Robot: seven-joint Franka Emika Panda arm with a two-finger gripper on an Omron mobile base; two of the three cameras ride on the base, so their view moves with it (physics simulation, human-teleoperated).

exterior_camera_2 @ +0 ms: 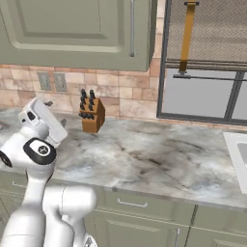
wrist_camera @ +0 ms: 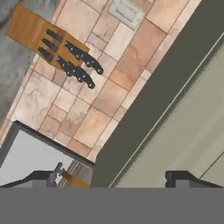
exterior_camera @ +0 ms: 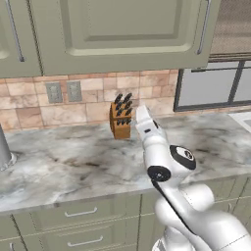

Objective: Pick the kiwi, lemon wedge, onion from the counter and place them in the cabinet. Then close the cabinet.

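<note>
We start with the cabinet (exterior_camera: 132,34), above and ahead of the pincer (wrist_camera: 109,177); in the base views its panelled doors look shut, with long bar handles (exterior_camera: 203,29) running vertically, so each door's long axis stands upright and the handle is the natural place to take hold: stiff, thin, smooth metal, likely slippery, best pinched across its width near the middle. Next comes the counter (exterior_camera: 73,166), spreading below the pincer on both sides, hard marbled stone. The window (exterior_camera_2: 202,91) sits off to the pincer's right along the back wall. The knife block (exterior_camera: 121,120) stands just beyond the pincer on the counter against the tiles, handles tilted up and out from the wall. Smallest is the pincer itself, its two tips spread wide and holding nothing, aimed at the tiled wall and the cabinet's underside. The kiwi, lemon wedge and onion we cannot place from here. By our judgement the onion would be firm, smooth and prone to roll, the kiwi softer and best held across its short axis, the wedge tiny, light and easily crushed.
</note>
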